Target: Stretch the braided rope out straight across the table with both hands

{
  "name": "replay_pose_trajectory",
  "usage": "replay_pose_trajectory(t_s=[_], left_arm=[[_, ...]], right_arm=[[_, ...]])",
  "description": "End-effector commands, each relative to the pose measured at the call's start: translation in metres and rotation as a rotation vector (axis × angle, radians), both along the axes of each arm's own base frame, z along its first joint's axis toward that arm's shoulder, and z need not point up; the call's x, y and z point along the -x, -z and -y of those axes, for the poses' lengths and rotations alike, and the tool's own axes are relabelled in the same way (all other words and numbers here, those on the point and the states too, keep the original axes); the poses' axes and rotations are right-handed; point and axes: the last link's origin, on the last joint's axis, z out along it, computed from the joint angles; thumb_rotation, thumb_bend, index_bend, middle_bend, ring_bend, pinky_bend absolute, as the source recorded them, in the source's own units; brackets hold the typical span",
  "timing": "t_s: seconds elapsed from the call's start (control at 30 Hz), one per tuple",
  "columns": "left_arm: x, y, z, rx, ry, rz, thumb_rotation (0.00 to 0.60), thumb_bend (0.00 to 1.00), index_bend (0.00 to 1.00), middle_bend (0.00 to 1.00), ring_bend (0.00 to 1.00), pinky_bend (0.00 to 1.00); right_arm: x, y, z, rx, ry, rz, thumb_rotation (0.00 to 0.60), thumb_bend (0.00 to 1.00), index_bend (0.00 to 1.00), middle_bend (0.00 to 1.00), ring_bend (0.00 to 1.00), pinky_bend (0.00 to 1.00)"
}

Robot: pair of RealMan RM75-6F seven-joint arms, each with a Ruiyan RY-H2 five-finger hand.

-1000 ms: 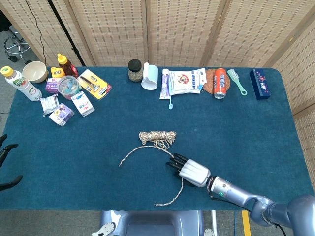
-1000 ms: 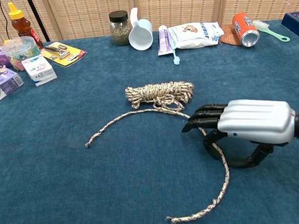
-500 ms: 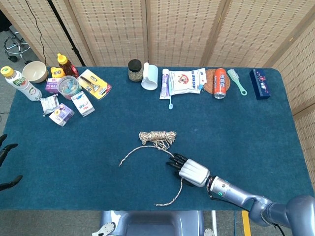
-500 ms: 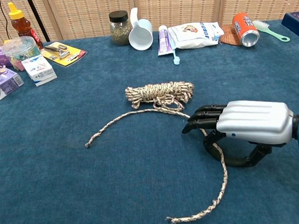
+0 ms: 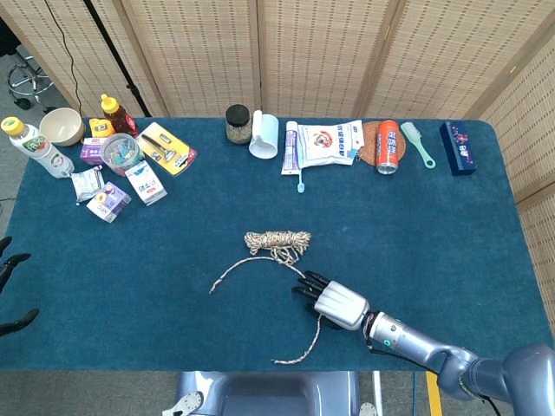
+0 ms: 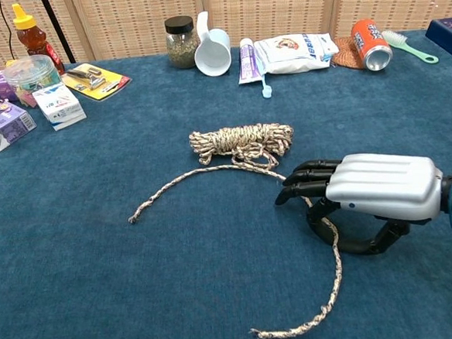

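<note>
Surface (image 5: 451,251): blue cloth-covered top, backed by woven screens.
Right hand (image 6: 371,194): low over the near-right part of the surface, palm down; dark fingers (image 6: 308,181) are half open over one strand of the rope, not yet grasping it.
Left hand (image 5: 10,290): only dark fingers show at the far left edge of the head view; they are open.
Rope (image 6: 243,141): bundled coil at centre; one loose strand curves out to the left, another runs under the right hand and ends near the front edge.
Back row: jar (image 5: 237,123), white cup (image 5: 265,137), orange can (image 5: 388,146), brush (image 5: 418,143).
Left cluster: bottle (image 5: 26,143), bowl (image 5: 61,126), small boxes.
</note>
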Motion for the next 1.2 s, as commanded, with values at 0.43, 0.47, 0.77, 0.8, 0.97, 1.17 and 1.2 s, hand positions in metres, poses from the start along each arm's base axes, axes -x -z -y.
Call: replay_pose_trajectory(t_s=[0.43, 0.47, 0.77, 0.8, 0.97, 1.17, 1.2], left_arm=[[-0.004, 0.005, -0.005, 0.031, 0.028, -0.020, 0.600, 0.13, 0.19, 0.05, 0.01, 0.00], [-0.006, 0.007, -0.007, 0.045, 0.039, -0.028, 0.600, 0.13, 0.20, 0.05, 0.01, 0.00], [-0.022, 0.029, -0.036, 0.183, 0.199, -0.137, 0.600, 0.13, 0.23, 0.05, 0.01, 0.00], [-0.025, 0.032, -0.041, 0.200, 0.225, -0.148, 0.600, 0.13, 0.23, 0.05, 0.01, 0.00], [-0.040, 0.056, -0.072, 0.305, 0.394, -0.222, 0.600, 0.15, 0.25, 0.06, 0.01, 0.00], [-0.052, 0.087, -0.094, 0.412, 0.552, -0.285, 0.600, 0.18, 0.30, 0.02, 0.00, 0.00], [-0.052, 0.088, -0.095, 0.419, 0.561, -0.290, 0.600, 0.19, 0.30, 0.01, 0.00, 0.00]], right_arm=[[-0.003, -0.003, 0.001, 0.004, 0.022, 0.022, 0.600, 0.48, 0.56, 0.15, 0.00, 0.00], [-0.004, -0.004, 0.002, 0.008, 0.028, 0.028, 0.600, 0.48, 0.56, 0.15, 0.00, 0.00], [-0.004, -0.011, 0.001, 0.020, 0.076, 0.056, 0.600, 0.48, 0.57, 0.15, 0.00, 0.00], [-0.004, -0.011, 0.000, 0.021, 0.080, 0.056, 0.600, 0.48, 0.57, 0.15, 0.00, 0.00], [-0.003, -0.016, 0.000, 0.038, 0.103, 0.059, 0.600, 0.48, 0.57, 0.16, 0.00, 0.00], [-0.001, -0.016, -0.001, 0.045, 0.122, 0.048, 0.600, 0.48, 0.58, 0.16, 0.00, 0.00], [0.000, -0.016, -0.001, 0.045, 0.123, 0.048, 0.600, 0.48, 0.58, 0.16, 0.00, 0.00]])
